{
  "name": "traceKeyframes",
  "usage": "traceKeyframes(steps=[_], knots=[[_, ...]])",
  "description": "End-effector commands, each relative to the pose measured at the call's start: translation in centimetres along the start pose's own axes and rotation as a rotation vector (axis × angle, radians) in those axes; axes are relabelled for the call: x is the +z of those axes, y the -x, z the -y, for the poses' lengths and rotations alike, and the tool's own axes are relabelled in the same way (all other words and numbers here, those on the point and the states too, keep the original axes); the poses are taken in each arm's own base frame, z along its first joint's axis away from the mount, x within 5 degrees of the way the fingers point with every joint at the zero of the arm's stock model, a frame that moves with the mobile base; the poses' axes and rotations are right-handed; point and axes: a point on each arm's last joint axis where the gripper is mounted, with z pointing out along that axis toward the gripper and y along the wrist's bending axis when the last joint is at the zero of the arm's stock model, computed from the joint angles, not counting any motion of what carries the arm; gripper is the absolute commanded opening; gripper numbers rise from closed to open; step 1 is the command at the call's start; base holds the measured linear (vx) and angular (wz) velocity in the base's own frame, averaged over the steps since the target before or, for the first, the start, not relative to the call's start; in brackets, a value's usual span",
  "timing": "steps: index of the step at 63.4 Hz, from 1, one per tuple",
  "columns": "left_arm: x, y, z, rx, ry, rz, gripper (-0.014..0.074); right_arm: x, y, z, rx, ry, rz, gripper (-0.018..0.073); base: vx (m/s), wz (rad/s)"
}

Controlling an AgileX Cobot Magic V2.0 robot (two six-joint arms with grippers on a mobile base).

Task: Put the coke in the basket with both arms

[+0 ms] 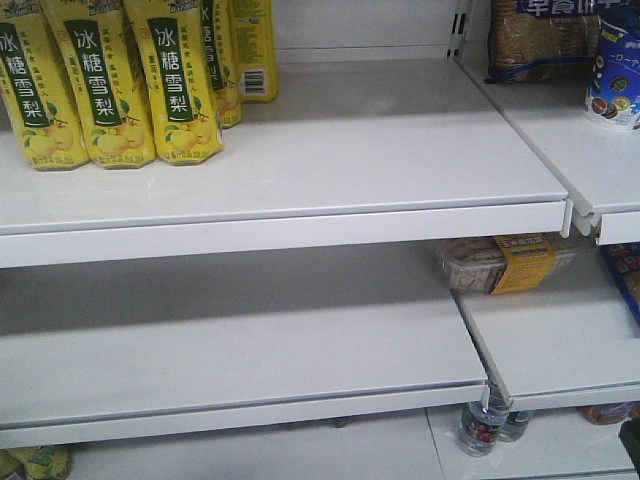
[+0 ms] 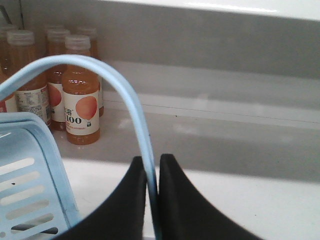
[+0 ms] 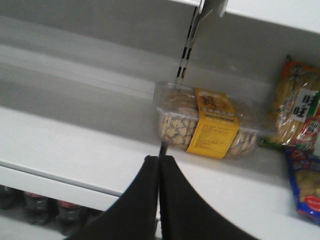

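Observation:
In the left wrist view my left gripper [image 2: 152, 161] is shut on the light blue hoop handle [image 2: 120, 80] of the basket, which arches up and to the left. The basket's slotted light blue side [image 2: 30, 185] hangs at the lower left. In the right wrist view my right gripper [image 3: 159, 159] is shut with nothing between its black fingers, in front of a white shelf edge [image 3: 65, 170]. The coke can is not in view in any frame. Only my right gripper shows in the front view, at the lower right edge.
Orange juice bottles [image 2: 80, 100] stand on the shelf behind the basket handle. A clear snack box with a yellow label [image 3: 207, 122] lies on the shelf ahead of my right gripper, also in the front view [image 1: 505, 262]. Dark cola bottles [image 3: 45, 207] stand below. Yellow drink packs [image 1: 110, 80] stand on the top shelf.

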Motion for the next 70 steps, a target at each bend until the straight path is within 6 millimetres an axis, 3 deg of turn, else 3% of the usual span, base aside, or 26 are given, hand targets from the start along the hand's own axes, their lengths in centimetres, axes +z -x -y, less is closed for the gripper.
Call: traceKeyframes(steps=[1,18,41,70], knots=[[-0.08,1.4,0.34,0.083,-0.031,0.157,-0.0006,-0.07,0.47,0.37,-0.052,-0.055,0.099,-0.0002,0.0,0.0],[-0.08,1.4,0.34,0.083,-0.031,0.157,-0.0006,-0.35,1.09,1.17,0.087,-0.179,0.176,-0.0002,0.0,0.0],[-0.08,1.4,0.34,0.083,-0.031,0.157,-0.0006,-0.37,1.18,1.22,0.228,-0.173,0.199,-0.0002,0.0,0.0],[-0.08,1.4,0.34,0.083,-0.031,0.157,-0.0006,-0.37,1.18,1.22,0.23,-0.173,0.199,-0.0002,0.0,0.0]])
